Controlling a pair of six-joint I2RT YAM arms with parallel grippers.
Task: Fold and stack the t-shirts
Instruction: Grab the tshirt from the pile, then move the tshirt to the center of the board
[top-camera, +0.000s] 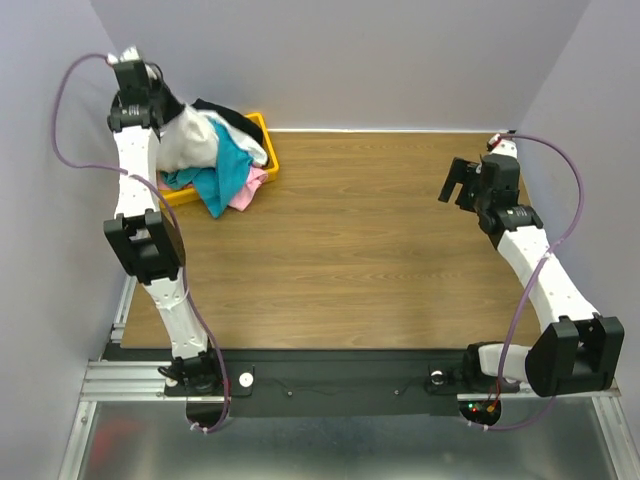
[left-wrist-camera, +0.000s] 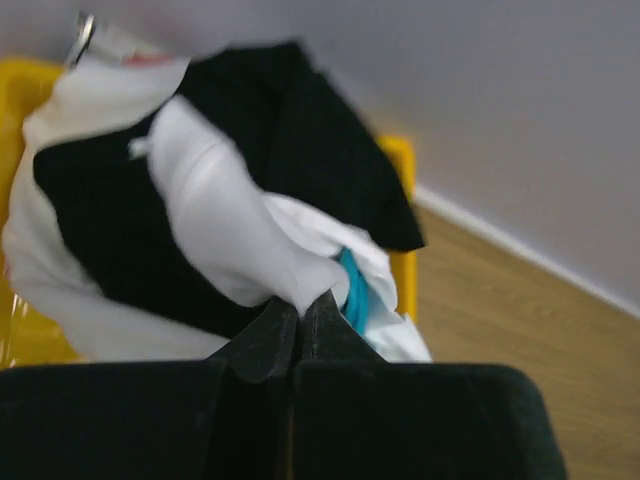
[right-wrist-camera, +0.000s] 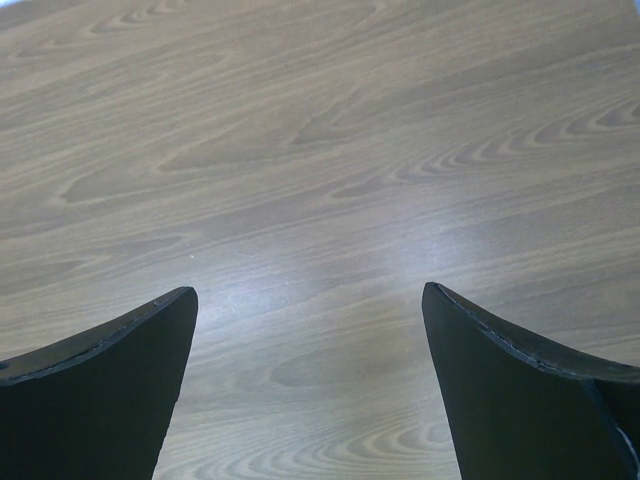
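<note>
At the far-left corner of the worktop (top-camera: 370, 240), t-shirts sit heaped in a yellow bin (top-camera: 265, 135), spilling over its near rim: white t-shirt (top-camera: 190, 140) on top, black shirt (top-camera: 225, 112) behind it, teal shirt (top-camera: 225, 175) and pink shirt (top-camera: 250, 190) hanging out toward the wood. The left end effector (left-wrist-camera: 298, 305) is pressed together on a fold of the white t-shirt, with cloth bunched right at the tips (the wrist view is blurry, so I can't tell how much fabric is caught). The right end effector (right-wrist-camera: 310, 300) is spread wide, holds nothing, and hovers over bare wood well apart from the bin. Handling: the shirts are light, limp and not fragile, but they drape and cling, so pulling one likely drags its neighbours. The black shirt lies draped against the white one in the wrist view, and the teal one is tucked just beneath. Best hold is probably a hem or shoulder edge, since a mid-body bunch makes spreading it flat harder. Obstacles: the bin wall can snag a hanging sleeve, and the pile is tangled. The middle of the worktop offers room for folding.
</note>
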